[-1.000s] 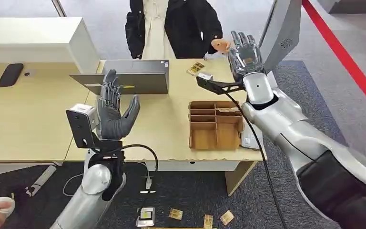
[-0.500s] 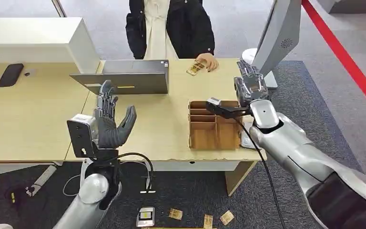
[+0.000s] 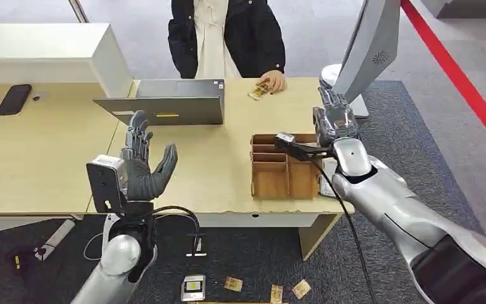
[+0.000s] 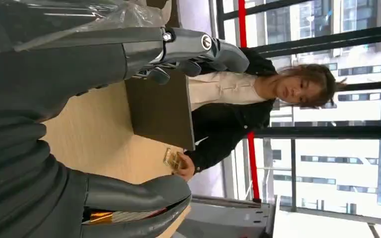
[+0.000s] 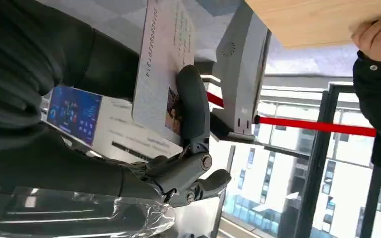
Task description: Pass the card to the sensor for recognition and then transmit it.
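A white printed ID card (image 5: 161, 64) is pinched under the thumb of the right hand (image 3: 333, 119), just near-left of the grey upright sensor kiosk (image 3: 368, 44), long axis along the fingers. The left hand (image 3: 142, 166) is held spread, empty.

Silver arms, dark grey robot hand (image 3: 144, 166), black cable.

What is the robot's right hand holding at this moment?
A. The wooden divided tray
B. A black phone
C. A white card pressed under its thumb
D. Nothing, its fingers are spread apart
C. In the right wrist view the thumb of the right hand presses a white printed card against the hand, near the grey sensor stand.
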You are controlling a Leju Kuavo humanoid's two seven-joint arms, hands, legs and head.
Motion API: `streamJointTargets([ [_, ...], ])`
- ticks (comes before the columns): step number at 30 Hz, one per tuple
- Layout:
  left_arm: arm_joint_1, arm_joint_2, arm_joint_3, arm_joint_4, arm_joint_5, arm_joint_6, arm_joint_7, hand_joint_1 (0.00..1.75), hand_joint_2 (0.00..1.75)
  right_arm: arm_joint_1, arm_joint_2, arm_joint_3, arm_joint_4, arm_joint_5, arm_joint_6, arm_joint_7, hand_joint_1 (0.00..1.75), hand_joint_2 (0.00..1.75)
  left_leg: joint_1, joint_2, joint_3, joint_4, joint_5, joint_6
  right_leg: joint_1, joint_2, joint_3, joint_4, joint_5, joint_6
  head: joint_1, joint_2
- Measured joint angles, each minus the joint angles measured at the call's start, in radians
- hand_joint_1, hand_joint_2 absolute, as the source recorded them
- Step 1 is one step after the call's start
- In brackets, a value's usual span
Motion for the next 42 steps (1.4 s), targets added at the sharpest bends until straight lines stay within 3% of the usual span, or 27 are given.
streamJointTargets([
  [10, 0.006, 0.0, 0.002, -0.008, -0.013, -0.01, 0.008, 0.0, 1.75, 0.025, -0.059, -0.026, -0.055, 0.045, -0.002, 0.098, 1.75, 1.75, 0.0, 0.0, 0.0, 0.0, 0.0, 0.0, 0.0, 0.0, 0.0, 0.0, 0.0, 0.0, 0.0, 0.0],
  [27, 0.007, 0.0, 0.003, -0.027, -0.011, -0.028, 0.015, 0.0, 1.75, 0.098, -0.155, -0.068, -0.153, 0.015, 0.038, 0.116, 1.75, 1.75, 0.0, 0.0, 0.0, 0.0, 0.0, 0.0, 0.0, 0.0, 0.0, 0.0, 0.0, 0.0, 0.0, 0.0],
  [42, 0.006, -0.001, 0.003, -0.026, -0.018, -0.063, 0.014, 0.0, 1.75, 0.238, -0.143, -0.104, -0.169, -0.059, 0.032, 0.1, 1.75, 1.75, 0.0, 0.0, 0.0, 0.0, 0.0, 0.0, 0.0, 0.0, 0.0, 0.0, 0.0, 0.0, 0.0, 0.0],
])
